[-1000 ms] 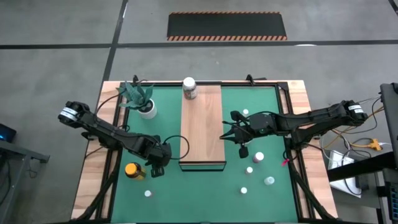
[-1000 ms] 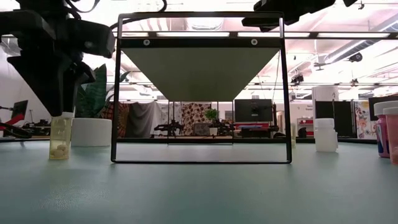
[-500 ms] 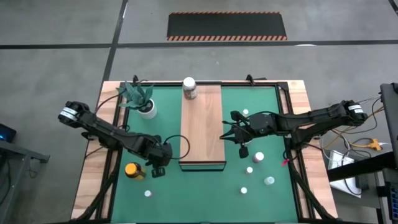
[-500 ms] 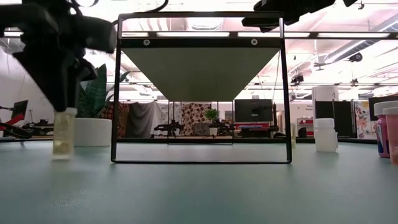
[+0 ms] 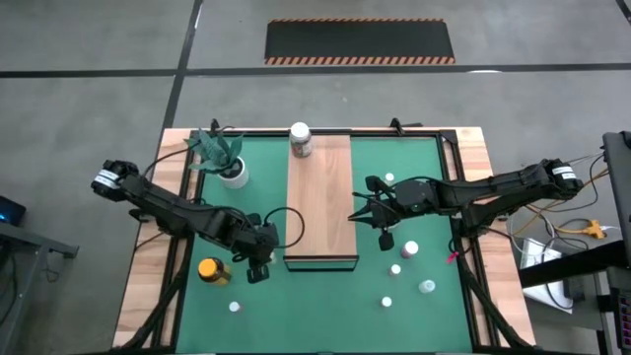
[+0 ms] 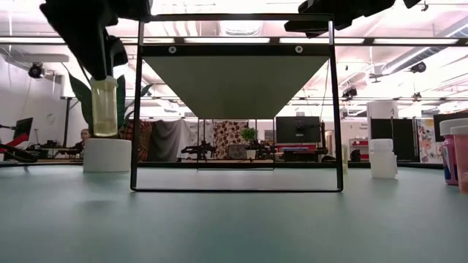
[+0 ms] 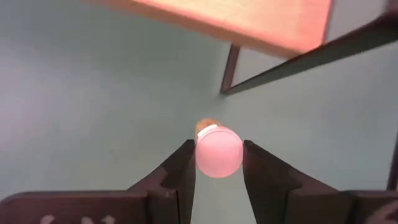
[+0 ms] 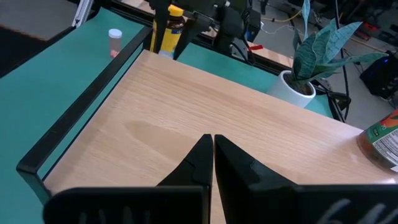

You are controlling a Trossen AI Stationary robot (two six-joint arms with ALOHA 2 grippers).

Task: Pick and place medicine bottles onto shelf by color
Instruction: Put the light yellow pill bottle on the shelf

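A: Taking the long light-brown wooden shelf [image 5: 319,197] with its dark front edge as the mark, what sits off its left side?

B: The left gripper [image 5: 257,268], just beside the shelf's near left corner. Its fingers [image 7: 180,174] are clamped on a small clear bottle with a pink cap [image 7: 218,152], and the low view shows that bottle [image 6: 104,107] hanging upright, clear of the green mat.

A: How would you expect it to handle?

B: Light and rigid, I'd judge, likely smooth plastic, so it could slip or swing if squeezed loosely. The hold is high, at the cap and neck, which looks sensible for a bottle this narrow.

A: Anything else on that side?

B: A larger amber jar with a yellow lid [image 5: 208,268] stands just left of the gripper; wider, so probably needing a broader grasp.

A: And right of the shelf?

B: The right gripper [image 5: 359,212] waits over the shelf's right edge, fingers pressed together and empty.
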